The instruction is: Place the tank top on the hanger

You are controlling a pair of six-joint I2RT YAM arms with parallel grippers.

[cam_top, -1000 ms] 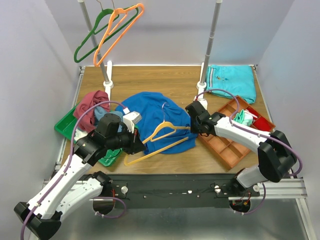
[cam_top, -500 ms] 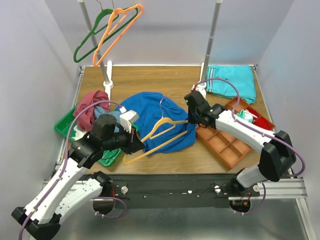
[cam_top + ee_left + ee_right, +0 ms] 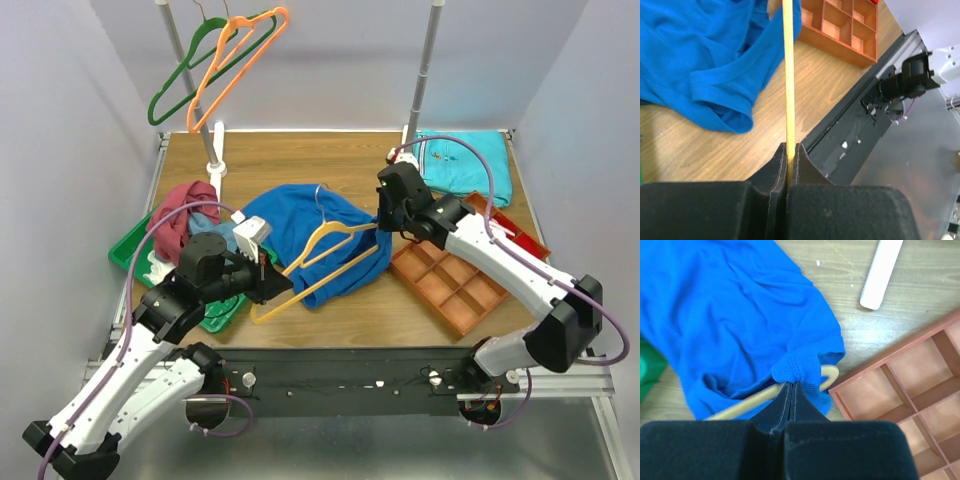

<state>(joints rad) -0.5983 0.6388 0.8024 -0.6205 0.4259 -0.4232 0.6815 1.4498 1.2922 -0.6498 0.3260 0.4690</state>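
arms (image 3: 120, 365) white, joints (image 3: 205, 262) black | cables (image 3: 450, 138) purple | left claw (image 3: 790, 150), right claw (image 3: 791, 390) matte black

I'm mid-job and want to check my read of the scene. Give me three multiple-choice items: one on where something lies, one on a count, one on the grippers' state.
1. Where does the turquoise garment lie?
A. at the table's far right corner
B. in the green bin
C. in the orange tray

2. How many hangers hang above the table's far left?
A. one
B. two
C. three

3. What do the grippers hold?
A. left gripper shut on the hanger, right gripper shut on the tank top
B. both open, holding nothing
C. both shut on the maroon cloth

Answers:
1 A: the top view shows it folded flat in that corner.
2 B: one green hanger and one orange hanger.
3 A: the wrist views show closed fingers pinching the yellow bar and a bunch of blue cloth.
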